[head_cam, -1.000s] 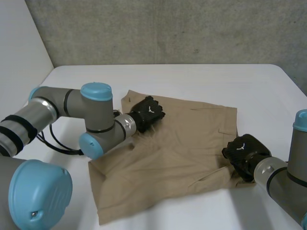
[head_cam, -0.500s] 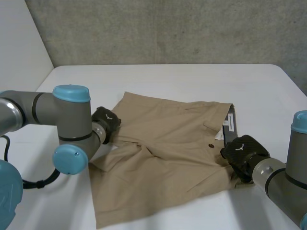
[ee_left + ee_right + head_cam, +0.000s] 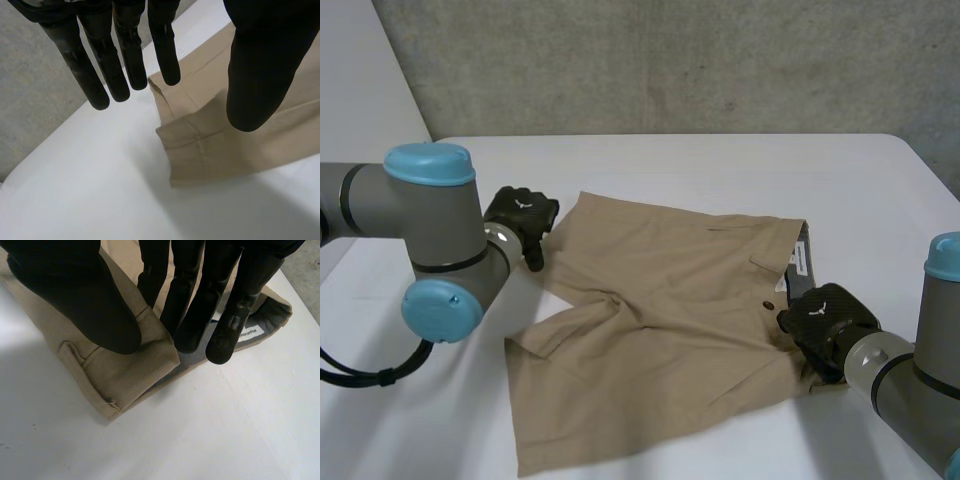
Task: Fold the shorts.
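Observation:
Tan shorts [image 3: 660,320] lie spread on the white table [image 3: 720,165], the waistband at the right with its grey lining and a white label [image 3: 252,332] showing. My left hand [image 3: 520,212] hovers just off the far left leg hem, fingers [image 3: 120,70] straight and thumb apart, holding nothing; the hem corner of the shorts [image 3: 200,145] lies below its fingertips. My right hand [image 3: 825,318] is on the near waistband corner. Its thumb [image 3: 75,290] presses the tan cloth [image 3: 125,370] from outside and its fingers reach inside the lining, pinching the band.
The table's white top runs on below the shorts' near leg. A grey wall stands behind the table. My left arm's elbow [image 3: 435,305] hangs over the table's left part.
My left hand drew the leg leftward off the shorts' middle, let it go and opened, ending off the cloth's left edge. The shorts now lie spread wider. My right hand stayed put.

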Tool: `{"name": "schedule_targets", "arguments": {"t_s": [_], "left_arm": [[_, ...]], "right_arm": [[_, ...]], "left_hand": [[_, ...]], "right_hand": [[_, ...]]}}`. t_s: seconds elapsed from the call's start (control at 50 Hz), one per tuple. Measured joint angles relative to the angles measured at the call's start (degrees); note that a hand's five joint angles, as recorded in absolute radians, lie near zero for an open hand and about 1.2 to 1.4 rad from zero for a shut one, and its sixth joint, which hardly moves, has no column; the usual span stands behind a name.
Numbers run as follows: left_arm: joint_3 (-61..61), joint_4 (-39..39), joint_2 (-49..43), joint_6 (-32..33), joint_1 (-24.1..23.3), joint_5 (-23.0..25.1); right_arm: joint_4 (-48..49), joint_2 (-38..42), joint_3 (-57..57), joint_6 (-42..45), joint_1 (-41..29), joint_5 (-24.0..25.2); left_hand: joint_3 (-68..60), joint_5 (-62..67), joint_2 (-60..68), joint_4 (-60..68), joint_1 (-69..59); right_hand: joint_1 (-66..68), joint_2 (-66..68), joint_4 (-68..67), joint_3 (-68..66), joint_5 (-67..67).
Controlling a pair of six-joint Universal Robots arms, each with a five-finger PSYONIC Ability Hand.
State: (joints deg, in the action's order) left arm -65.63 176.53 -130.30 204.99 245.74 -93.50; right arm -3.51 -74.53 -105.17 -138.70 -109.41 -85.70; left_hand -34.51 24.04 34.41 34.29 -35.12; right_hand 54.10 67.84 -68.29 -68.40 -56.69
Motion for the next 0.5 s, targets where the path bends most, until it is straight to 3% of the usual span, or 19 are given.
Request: {"name": "schedule_targets", "arguments": {"t_s": [0.2,0.28,0.32,0.34,0.48,0.5], "left_arm": [[0.29,3.10,-4.59,4.43,1.32,4.66],[0.39,3.08,-5.97,7.20,2.36,4.76],[0.34,3.04,-6.34,8.96,3.32,3.91],[0.33,3.03,-6.36,9.52,3.68,3.41],[0.05,3.03,-5.82,11.10,4.62,0.49],[-0.07,3.03,-5.63,11.08,4.50,0.29]], "right_arm": [[0.00,0.00,-0.01,0.01,-0.18,-0.01],[0.00,0.00,0.03,0.01,-0.15,0.00],[0.00,0.00,0.04,0.01,-0.13,-0.01],[0.01,0.00,0.05,0.01,-0.12,-0.01],[-0.02,0.00,0.05,0.01,-0.15,-0.16],[-0.04,0.00,0.05,0.01,-0.17,-0.18]], "left_hand": [[-0.81,1.11,0.93,0.92,-0.62],[-13.91,14.09,14.09,14.22,-15.56],[-31.49,31.01,31.89,32.19,-30.16],[-32.63,31.06,33.24,33.42,-30.16],[-28.44,30.47,28.30,28.67,-28.20],[-14.60,16.33,13.82,14.68,-12.46]], "right_hand": [[0.00,0.00,0.00,0.00,0.00],[0.00,0.00,0.00,0.00,0.00],[0.00,0.00,0.00,0.01,0.00],[0.00,0.00,0.00,0.00,0.00],[0.00,0.00,0.00,0.00,0.00],[0.00,0.00,0.00,0.00,0.00]]}}
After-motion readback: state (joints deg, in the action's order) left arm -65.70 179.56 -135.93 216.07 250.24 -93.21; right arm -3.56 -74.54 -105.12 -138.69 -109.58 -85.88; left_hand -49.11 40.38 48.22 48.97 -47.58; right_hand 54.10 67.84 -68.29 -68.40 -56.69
